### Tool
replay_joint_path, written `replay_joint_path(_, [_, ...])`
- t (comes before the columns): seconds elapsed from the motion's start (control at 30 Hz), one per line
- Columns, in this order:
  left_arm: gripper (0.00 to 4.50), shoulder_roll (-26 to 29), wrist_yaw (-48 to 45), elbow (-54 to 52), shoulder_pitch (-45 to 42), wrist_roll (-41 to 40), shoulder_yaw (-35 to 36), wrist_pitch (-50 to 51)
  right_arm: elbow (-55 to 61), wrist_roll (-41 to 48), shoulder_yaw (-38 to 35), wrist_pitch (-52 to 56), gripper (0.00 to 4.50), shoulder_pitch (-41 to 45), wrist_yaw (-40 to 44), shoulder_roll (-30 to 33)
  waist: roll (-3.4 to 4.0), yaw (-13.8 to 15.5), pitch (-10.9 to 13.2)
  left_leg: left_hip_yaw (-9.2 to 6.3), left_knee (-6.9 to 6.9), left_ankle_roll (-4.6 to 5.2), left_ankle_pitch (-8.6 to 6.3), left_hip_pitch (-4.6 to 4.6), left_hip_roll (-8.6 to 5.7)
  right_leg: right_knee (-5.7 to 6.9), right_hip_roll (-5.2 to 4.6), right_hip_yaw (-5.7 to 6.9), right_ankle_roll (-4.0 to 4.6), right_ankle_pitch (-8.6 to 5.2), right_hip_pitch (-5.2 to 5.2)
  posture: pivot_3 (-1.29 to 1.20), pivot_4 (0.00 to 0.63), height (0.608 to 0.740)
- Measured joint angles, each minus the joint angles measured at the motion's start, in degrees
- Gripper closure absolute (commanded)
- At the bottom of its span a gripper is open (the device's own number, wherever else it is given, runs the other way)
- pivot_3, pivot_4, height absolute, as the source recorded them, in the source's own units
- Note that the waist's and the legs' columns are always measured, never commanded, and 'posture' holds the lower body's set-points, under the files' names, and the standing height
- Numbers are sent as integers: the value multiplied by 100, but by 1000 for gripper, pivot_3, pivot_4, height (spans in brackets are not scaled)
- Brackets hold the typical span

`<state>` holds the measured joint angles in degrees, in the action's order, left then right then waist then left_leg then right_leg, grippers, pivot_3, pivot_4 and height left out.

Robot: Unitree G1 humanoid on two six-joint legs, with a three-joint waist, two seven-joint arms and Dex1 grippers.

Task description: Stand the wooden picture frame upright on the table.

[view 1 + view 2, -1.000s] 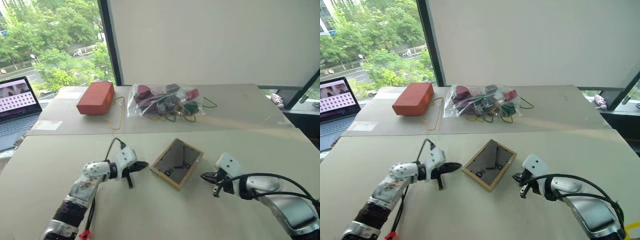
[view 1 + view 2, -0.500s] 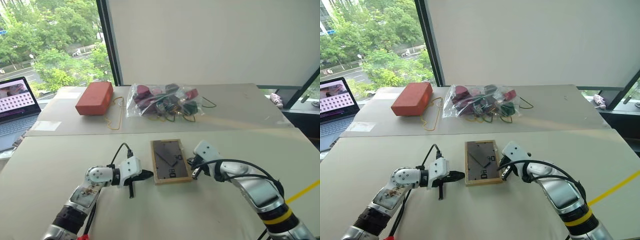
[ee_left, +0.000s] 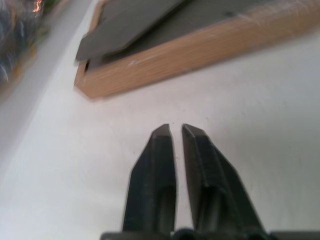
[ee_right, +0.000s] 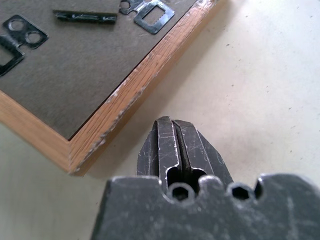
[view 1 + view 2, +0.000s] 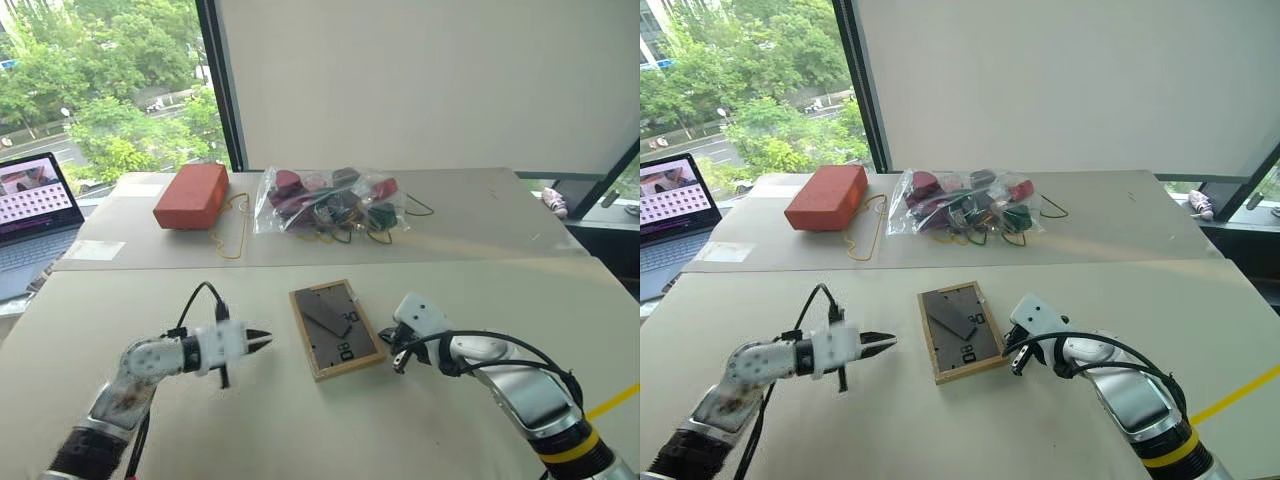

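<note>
My right gripper (image 4: 173, 125) is closed on nothing, its fingers pressed flat together. It sits low over the table (image 5: 420, 430), just beside the near right corner of the wooden picture frame (image 5: 335, 328). I cannot tell from the head views whether the tip touches the wood; the right wrist view shows a narrow strip of bare table between tip and frame edge.

My left gripper (image 3: 175, 129) holds nothing. A thin slit shows between its fingers (image 3: 156, 150), so it is barely parted. It points at the frame's left long edge from a short way off, with clear table between.

The frame lies flat, face down, near the middle of the table's near half, between my two grippers. Its dark grey back is uppermost, and the fold-out stand (image 5: 322, 313) lies folded against it. The frame is turned slightly askew to the table edge.

Further back are an orange-red block (image 5: 191, 195) and a clear bag of mixed items (image 5: 330, 205), both well apart from the work. A laptop (image 5: 35, 215) sits at the far left.

Assessment: the task is at the approach step; nothing is lifted and the stand is not deployed. The next move calls for one gripper to brace an edge while the other opens wide enough to take the opposite edge or get under it. The stand must then be swung out before the frame is tipped up. Risk: the frame may slide on the smooth top if pushed from one side only.
</note>
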<state>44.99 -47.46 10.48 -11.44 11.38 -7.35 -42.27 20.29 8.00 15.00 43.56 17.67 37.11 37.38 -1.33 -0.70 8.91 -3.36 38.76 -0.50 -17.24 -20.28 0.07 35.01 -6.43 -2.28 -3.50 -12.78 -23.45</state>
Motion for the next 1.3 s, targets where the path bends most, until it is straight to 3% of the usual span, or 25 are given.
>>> replay_joint_path(0.13, [1454, -236, 1209, 1082, -549, 1334, -82, -2168, -1, 12, 39, 68, 4500, 59, 62, -124, 1, 15, 0, 0, 6, 0, 0, -4, -2, 2, 0, 2, -3, 2, 3, 0, 150, 740])
replay_joint_path(0.27, [1454, -466, 2727, 1841, -1185, 2968, -162, -3206, 9, 51, 114, 185, 4500, 150, 157, -239, 1, 5, 0, 1, 5, 0, 0, -3, -3, 6, 0, 2, -5, 2, 2, 0, 150, 740])
replay_joint_path(0.4, [1454, -490, 4457, 2274, -1782, 4401, -645, -3321, 47, 62, 116, 314, 4500, 158, 160, -239, 4, 42, -2, 1, 9, -2, 1, 4, -7, 9, -2, 4, -9, 4, 15, 0, 150, 740])
replay_joint_path(0.57, [1454, -529, 5913, 2705, -2353, 5304, -1413, -3223, 260, 159, 166, 603, 4500, 155, 158, -311, 25, 89, -15, 0, 13, -5, 3, 9, -9, 12, -5, 4, -15, 6, 25, 0, 150, 740])
replay_joint_path(0.77, [1454, -561, 6903, 2995, -2633, 5605, -1986, -3026, 444, 249, 220, 816, 4500, 154, 128, -419, 29, 118, -17, 0, 15, -6, 4, 8, -11, 11, -7, 5, -17, 7, 24, 0, 150, 740])
replay_joint_path(0.87, [2136, -492, 7136, 3061, -2690, 5629, -2223, -2996, 444, 256, 220, 835, 4500, 154, 116, -419, 29, 114, -17, 1, 14, -6, 4, 8, -11, 11, -6, 5, -18, 6, 22, 0, 150, 740])
replay_joint_path(1.0, [3378, -365, 7236, 3005, -2727, 5516, -2304, -3032, 444, 259, 220, 837, 4500, 150, 121, -394, 45, 91, -27, 0, 13, -6, 4, 9, -10, 11, -6, 5, -18, 6, 22, 0, 150, 740])
replay_joint_path(1.17, [3370, -281, 7287, 2953, -2707, 5441, -2407, -2982, 268, 258, 142, 809, 4500, 192, 166, -202, 47, 56, -28, 0, 12, -6, 4, 10, -10, 12, -6, 5, -18, 6, 22, 0, 150, 740])
replay_joint_path(1.3, [3370, -232, 7289, 2880, -2670, 5397, -2447, -2878, -224, 291, -355, 785, 4500, 540, 179, 41, 48, 36, -29, 1, 13, -6, 4, 10, -10, 12, -6, 4, -18, 6, 21, 0, 150, 740])
